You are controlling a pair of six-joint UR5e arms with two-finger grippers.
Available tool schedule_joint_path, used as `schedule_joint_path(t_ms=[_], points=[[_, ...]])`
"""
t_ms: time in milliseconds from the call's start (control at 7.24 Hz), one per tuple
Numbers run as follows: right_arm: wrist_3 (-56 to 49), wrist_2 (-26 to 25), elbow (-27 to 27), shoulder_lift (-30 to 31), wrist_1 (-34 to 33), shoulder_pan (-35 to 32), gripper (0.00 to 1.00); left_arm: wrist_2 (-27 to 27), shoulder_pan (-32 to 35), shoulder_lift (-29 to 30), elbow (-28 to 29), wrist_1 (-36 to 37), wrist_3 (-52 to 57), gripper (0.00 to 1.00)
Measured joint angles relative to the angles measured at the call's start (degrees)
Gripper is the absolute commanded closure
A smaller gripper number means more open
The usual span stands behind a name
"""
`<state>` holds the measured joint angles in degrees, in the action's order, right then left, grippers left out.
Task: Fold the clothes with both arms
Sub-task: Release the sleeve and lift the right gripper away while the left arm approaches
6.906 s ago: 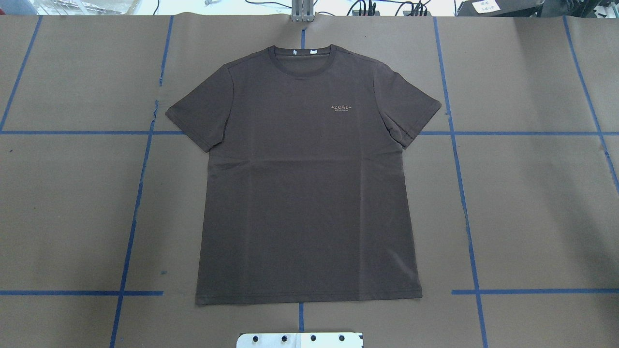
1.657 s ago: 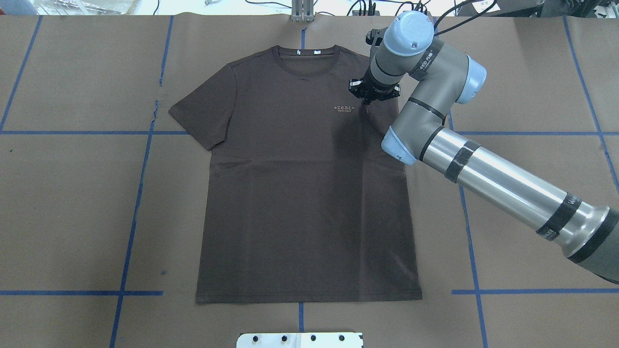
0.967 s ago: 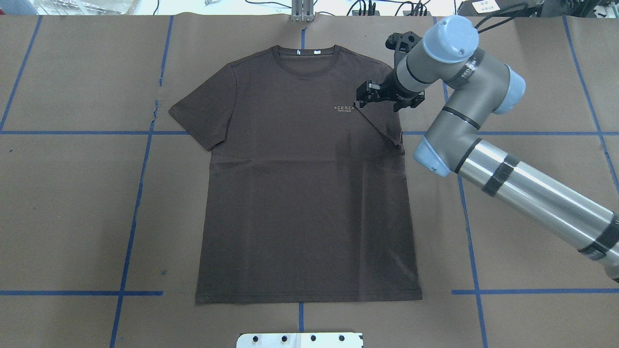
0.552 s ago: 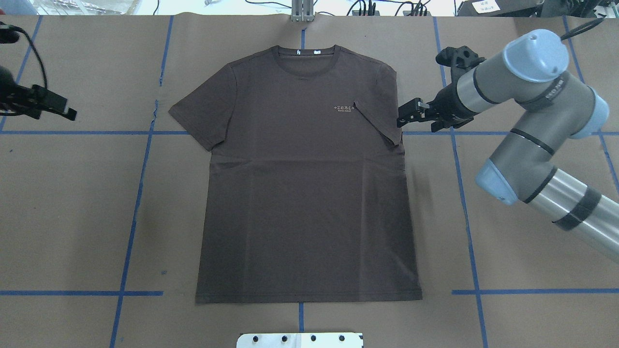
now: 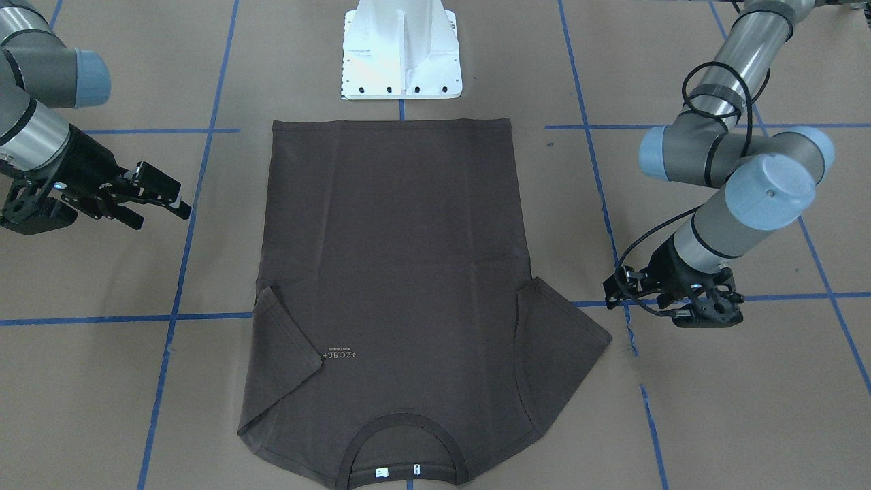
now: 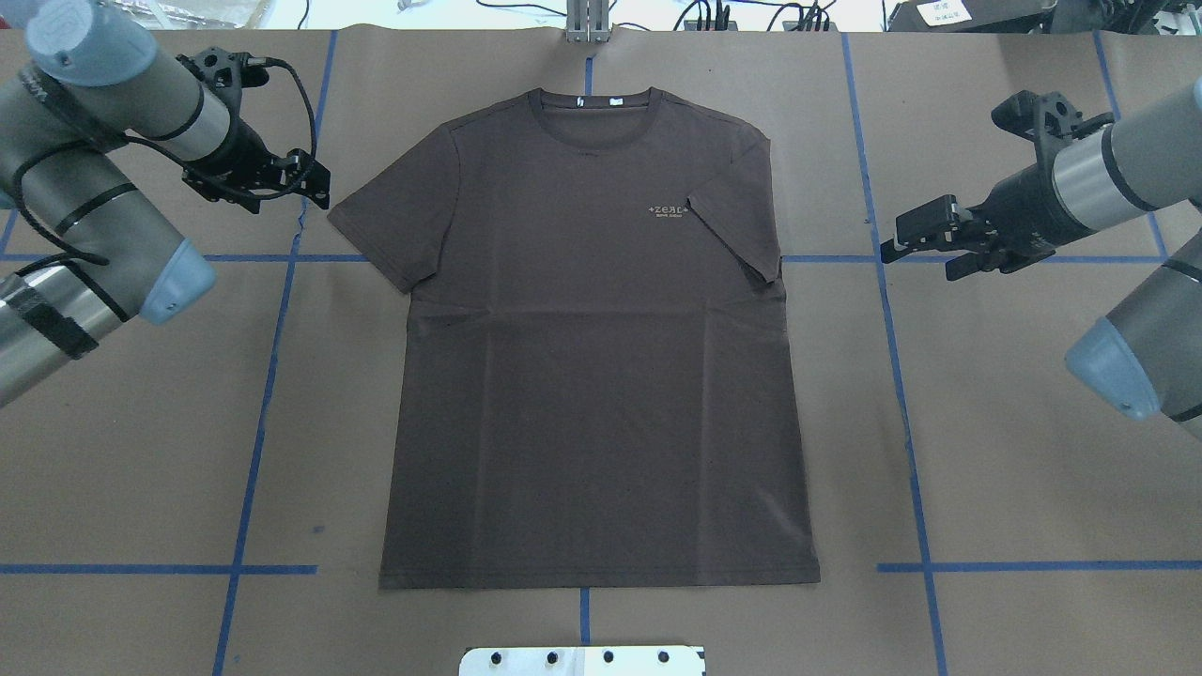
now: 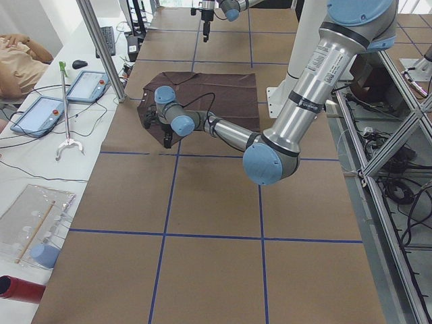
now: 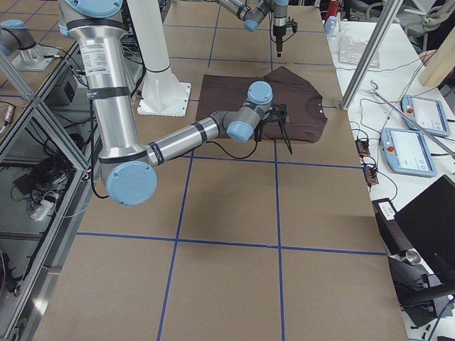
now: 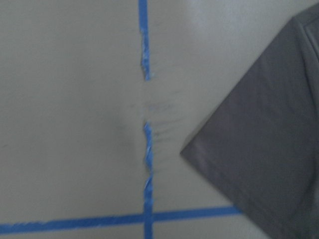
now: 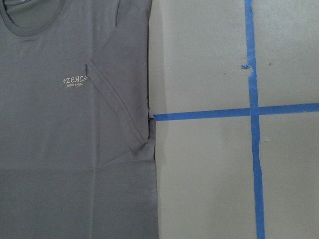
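The dark brown T-shirt (image 6: 592, 376) lies flat on the table, collar at the far side, and also shows in the front view (image 5: 395, 258). Its right sleeve (image 6: 737, 230) is folded inward onto the chest, tip by the pale lettering, as the right wrist view (image 10: 122, 99) shows. Its left sleeve (image 6: 394, 221) lies spread out. My left gripper (image 6: 289, 199) is open and empty just left of that sleeve's tip; the left wrist view shows the tip (image 9: 269, 149). My right gripper (image 6: 916, 252) is open and empty, well right of the shirt, off the cloth.
The white pedestal base (image 5: 401, 61) stands at the near edge behind the hem. Blue tape lines (image 6: 254, 451) cross the brown table cover. A metal post (image 7: 101, 47) and tablets (image 7: 37, 115) stand past the far edge, where a person (image 7: 20, 61) sits.
The right arm laid the right sleeve inward over the chest, let go and drew back to the right. The left arm came in from the left up to the left sleeve's tip.
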<state>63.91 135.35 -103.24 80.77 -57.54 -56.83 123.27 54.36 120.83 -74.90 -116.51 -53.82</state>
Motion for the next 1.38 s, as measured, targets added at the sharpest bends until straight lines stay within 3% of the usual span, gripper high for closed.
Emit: schedule_joint_path(t_ms=[276, 691, 1105, 1381], points=[[0.2, 0.1, -0.9, 1.1, 0.8, -0.5, 0.00, -4.1, -2.6, 3.6, 5.9, -1.9, -3.9, 0.18], [4.2, 0.0, -1.2, 1.0, 1.3, -0.6, 0.06, -6.8, -4.0, 4.9, 8.9, -2.3, -4.7, 0.36], [6.4, -0.1, -1.4, 0.9, 1.4, -0.6, 0.06, -7.1, -4.1, 5.1, 9.4, -2.4, -4.8, 1.00], [6.6, -0.1, -1.5, 0.9, 1.4, -0.6, 0.06, -7.1, -4.0, 5.3, 9.7, -2.3, -4.3, 1.00]])
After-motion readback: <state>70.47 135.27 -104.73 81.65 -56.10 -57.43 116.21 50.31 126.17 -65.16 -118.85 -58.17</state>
